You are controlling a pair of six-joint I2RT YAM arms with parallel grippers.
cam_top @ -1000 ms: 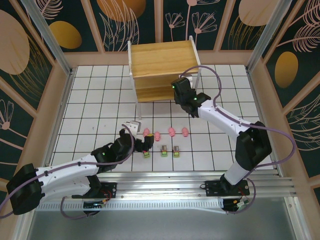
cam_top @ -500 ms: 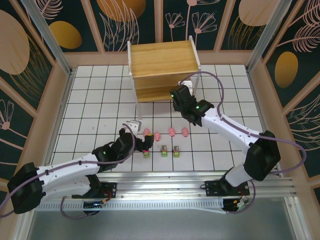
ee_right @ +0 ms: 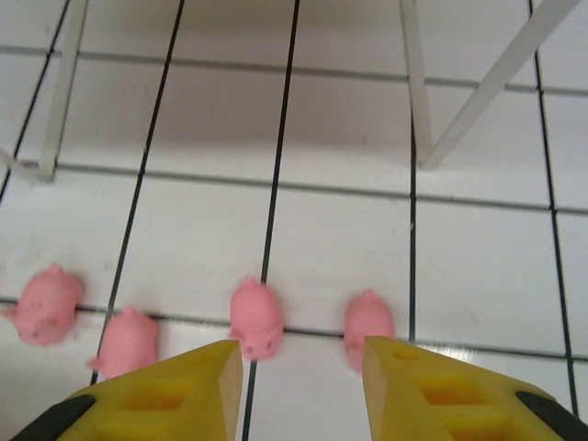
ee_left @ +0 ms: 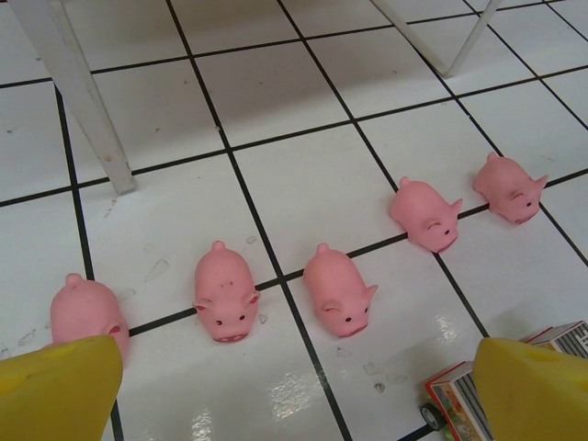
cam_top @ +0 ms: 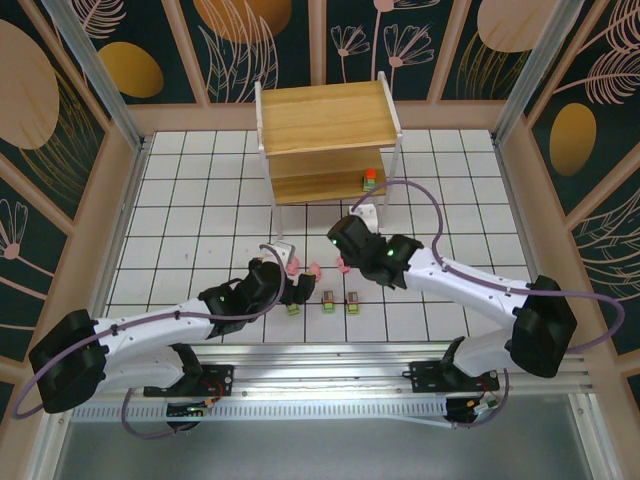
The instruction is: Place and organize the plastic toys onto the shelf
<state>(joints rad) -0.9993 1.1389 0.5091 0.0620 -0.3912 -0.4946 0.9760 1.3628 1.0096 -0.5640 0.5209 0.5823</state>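
The plastic toys (cam_top: 315, 268) are mostly lying on the tiled floor in front of the shelf (cam_top: 320, 120), so the task is only just getting going. On the left, the left gripper (ee_left: 296, 349) is hovering low with its fingers spread wide and empty, looking onto a row of five pink pigs (ee_left: 225, 296). Just nearer the arms, three blocky pieces (cam_top: 327, 300) are sitting in a line. Further right, the right gripper (ee_right: 301, 351) is hanging over the pigs, its fingers narrowly apart and gripping nothing. At the right end of the shelf's lower board, one orange-topped block (cam_top: 370, 180) is standing, the one toy placed. By this showing, at least eight toys are waiting to be lifted and lined up.
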